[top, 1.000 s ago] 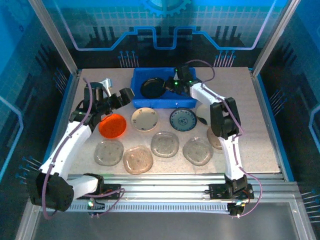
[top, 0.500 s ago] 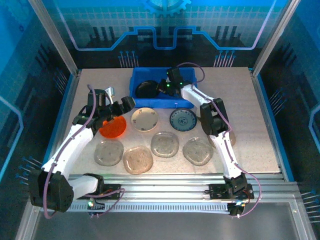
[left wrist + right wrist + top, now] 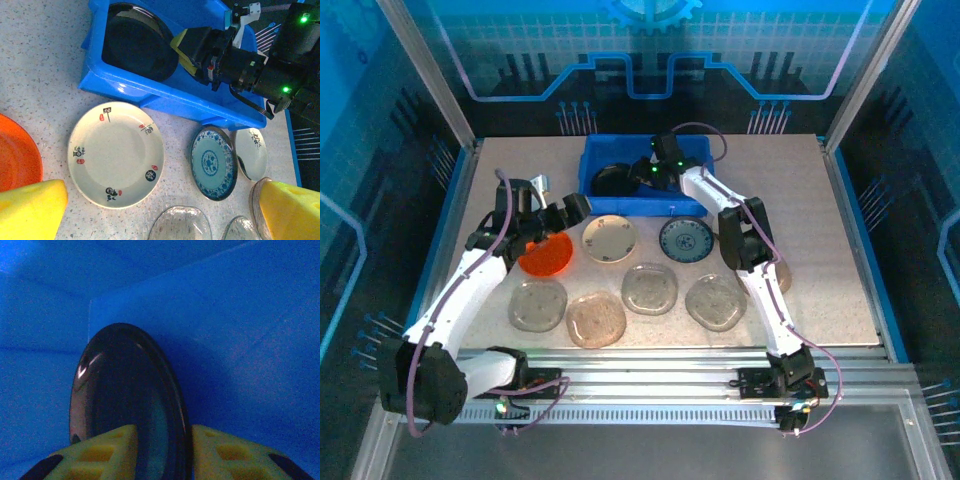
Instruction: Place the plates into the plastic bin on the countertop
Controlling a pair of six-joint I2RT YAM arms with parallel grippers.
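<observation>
One black plate [image 3: 137, 42] inside the blue bin [image 3: 150, 95], right fingers [image 3: 107, 450] either side of its rim, tight or loose hard to tell, left fingers [image 3: 30, 207] wide open, other plates [image 3: 115, 152] waiting on the surface [image 3: 820, 200].

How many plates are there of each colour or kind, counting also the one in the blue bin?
Black plate: 1
Orange plate: 1
Cream or white plates with marks: 2
Blue-patterned plate: 1
Glass plates: 5, one mostly under the right arm
Total: 10

Blue-lit back wall [image 3: 640, 60] with circuit lines (gear emblem [image 3: 650, 10] at top); metal posts [image 3: 425, 70]; dark gridded side panels [image 3: 360, 200]
</observation>
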